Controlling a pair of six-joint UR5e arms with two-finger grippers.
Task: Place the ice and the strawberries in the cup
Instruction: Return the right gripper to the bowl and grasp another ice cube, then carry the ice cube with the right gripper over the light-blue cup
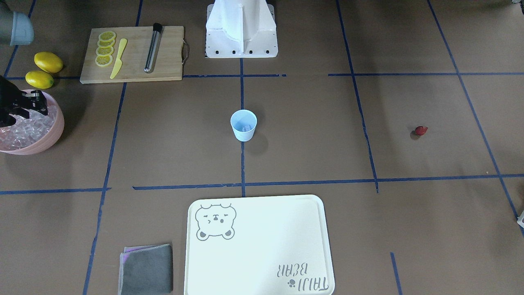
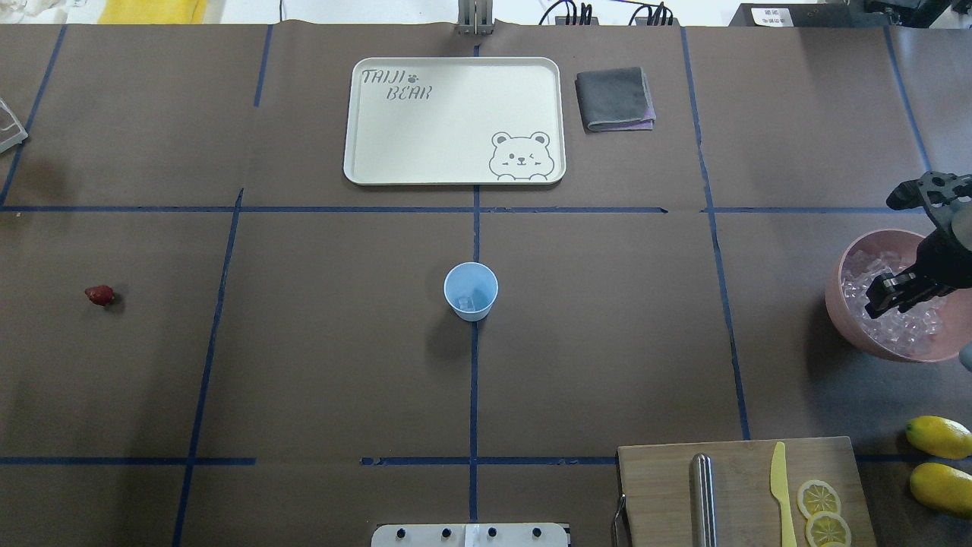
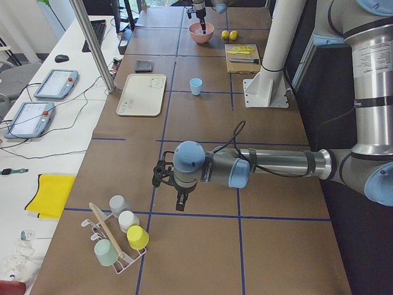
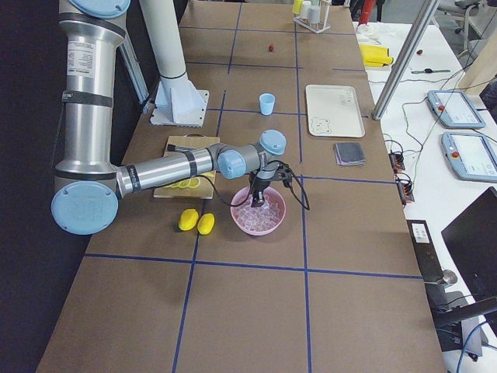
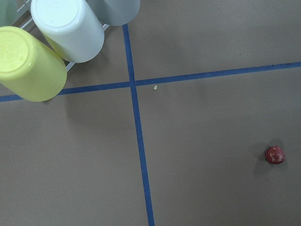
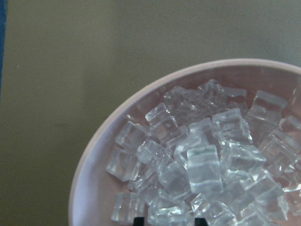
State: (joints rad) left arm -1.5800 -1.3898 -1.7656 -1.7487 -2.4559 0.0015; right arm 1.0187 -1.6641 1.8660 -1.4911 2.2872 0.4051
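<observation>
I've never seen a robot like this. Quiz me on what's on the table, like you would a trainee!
1. From the robot's side, is the strawberry left or right of the cup?
2. True or false: the cup is empty.
3. The right gripper hangs over: A) the cup, B) the pink bowl, C) the strawberry.
Key: 1 left; 2 false, ice lies in it; 3 B.

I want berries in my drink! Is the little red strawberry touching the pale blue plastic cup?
Apart. The overhead view shows the small red strawberry lying alone, far left of the pale blue plastic cup, with bare brown table between them.
</observation>
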